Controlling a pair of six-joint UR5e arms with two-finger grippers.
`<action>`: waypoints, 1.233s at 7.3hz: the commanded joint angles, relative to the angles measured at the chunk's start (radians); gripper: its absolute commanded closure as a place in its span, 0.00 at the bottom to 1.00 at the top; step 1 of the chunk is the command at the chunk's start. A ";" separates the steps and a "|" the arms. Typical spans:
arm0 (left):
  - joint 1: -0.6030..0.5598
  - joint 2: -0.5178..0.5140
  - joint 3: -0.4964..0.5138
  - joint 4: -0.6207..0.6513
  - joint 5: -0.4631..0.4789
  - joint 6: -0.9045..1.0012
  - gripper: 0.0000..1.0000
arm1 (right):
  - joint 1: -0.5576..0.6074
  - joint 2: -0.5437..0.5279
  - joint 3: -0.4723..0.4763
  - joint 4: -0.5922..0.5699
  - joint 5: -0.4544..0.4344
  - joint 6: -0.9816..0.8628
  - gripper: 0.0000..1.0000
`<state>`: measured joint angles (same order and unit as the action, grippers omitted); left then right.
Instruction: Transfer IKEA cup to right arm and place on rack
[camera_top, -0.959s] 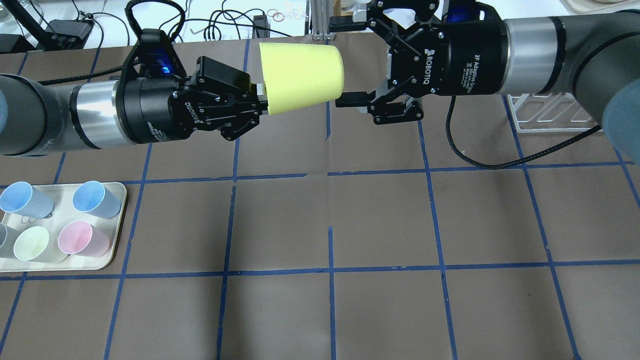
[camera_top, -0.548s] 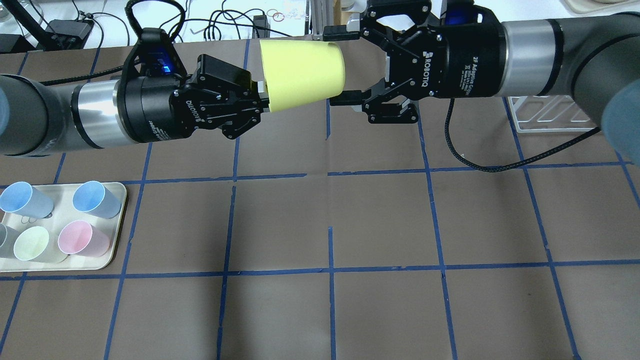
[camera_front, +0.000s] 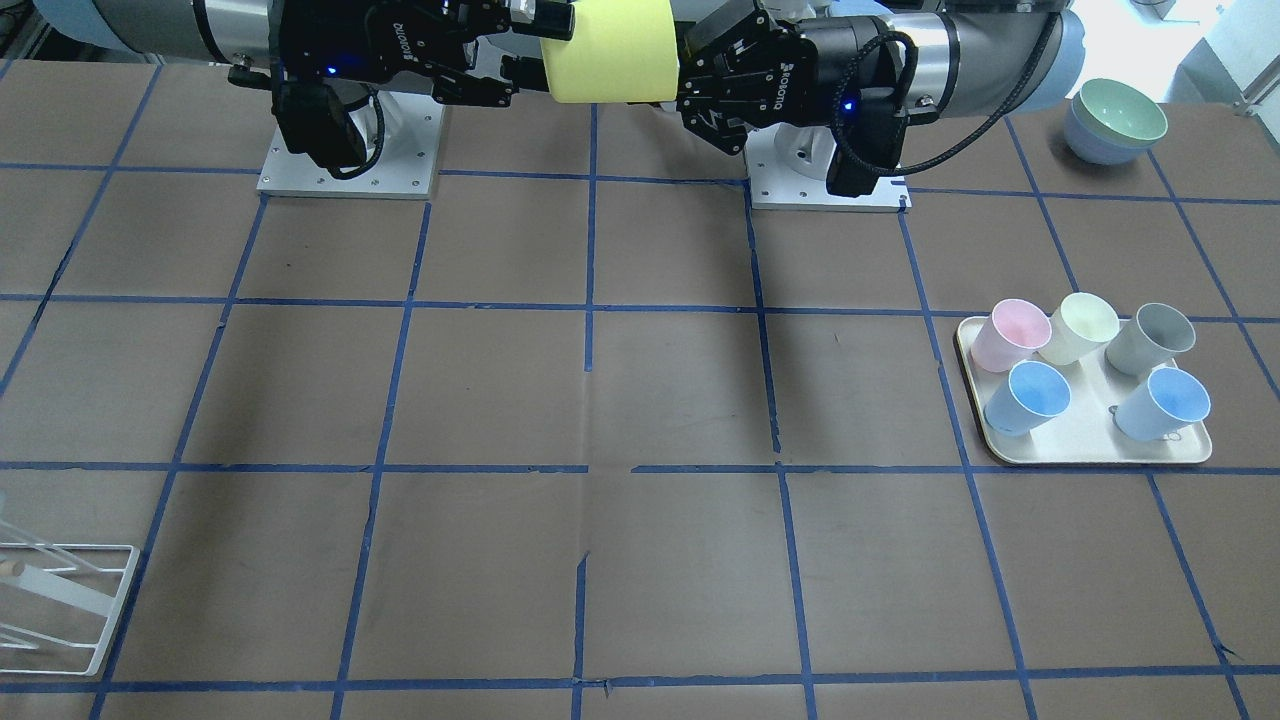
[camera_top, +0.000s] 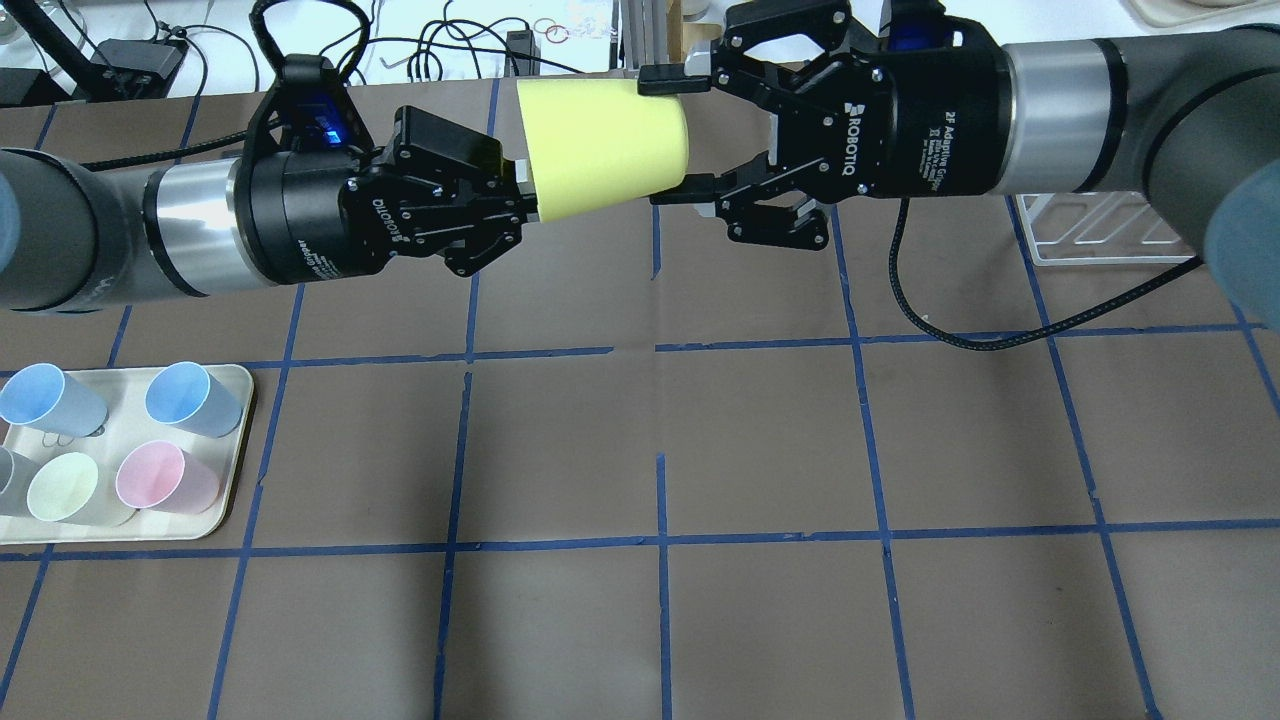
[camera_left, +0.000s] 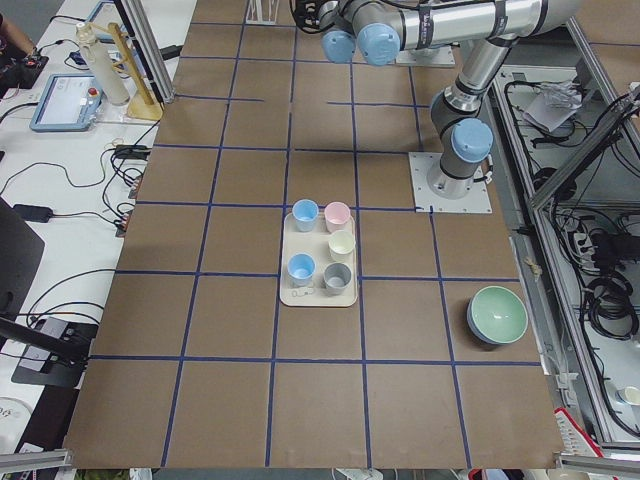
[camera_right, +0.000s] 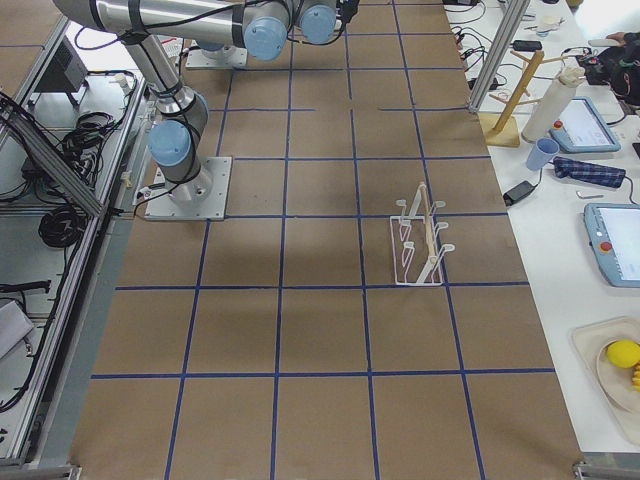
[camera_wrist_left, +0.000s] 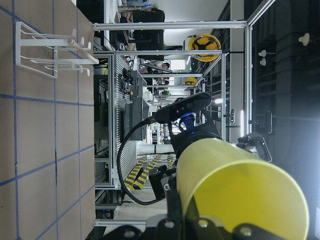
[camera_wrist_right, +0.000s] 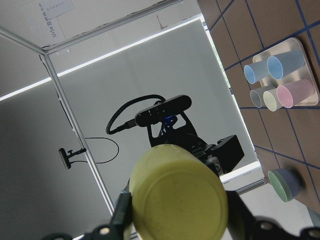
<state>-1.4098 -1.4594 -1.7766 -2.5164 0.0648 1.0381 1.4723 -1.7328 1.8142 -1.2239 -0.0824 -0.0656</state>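
The bright yellow IKEA cup (camera_top: 605, 145) lies on its side in the air above the table's far middle. My left gripper (camera_top: 522, 190) is shut on its rim wall, one finger inside. My right gripper (camera_top: 672, 135) is closed on the cup's closed base, with its fingers touching it above and below. The right wrist view shows the base (camera_wrist_right: 177, 195) between the fingers. The cup (camera_front: 610, 50) also shows in the front view, between the left gripper (camera_front: 690, 80) and the right gripper (camera_front: 540, 45). The white wire rack (camera_top: 1090, 230) stands behind the right arm.
A beige tray (camera_top: 235, 440) at the near left holds several pastel cups, among them a pale cream one (camera_top: 62, 487). Stacked bowls (camera_front: 1115, 120) sit near the left arm's base. The rack (camera_right: 420, 240) stands on the table's right side.
My right gripper has barely moved, but its fingers have closed onto the cup's base, and the gap between them has narrowed a lot. The left gripper and the cup have stayed put.
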 joint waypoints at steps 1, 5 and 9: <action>0.000 0.001 0.008 0.001 0.000 -0.021 0.00 | -0.004 0.002 -0.010 0.000 -0.002 0.001 0.92; 0.002 0.007 0.023 0.016 0.012 -0.133 0.00 | -0.052 0.007 -0.015 -0.002 -0.005 0.001 0.94; 0.006 0.004 0.140 0.287 0.369 -0.422 0.01 | -0.177 0.007 -0.029 -0.008 -0.092 0.003 0.94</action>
<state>-1.4047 -1.4559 -1.6735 -2.3952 0.2487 0.7602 1.3380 -1.7257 1.7894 -1.2277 -0.1136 -0.0635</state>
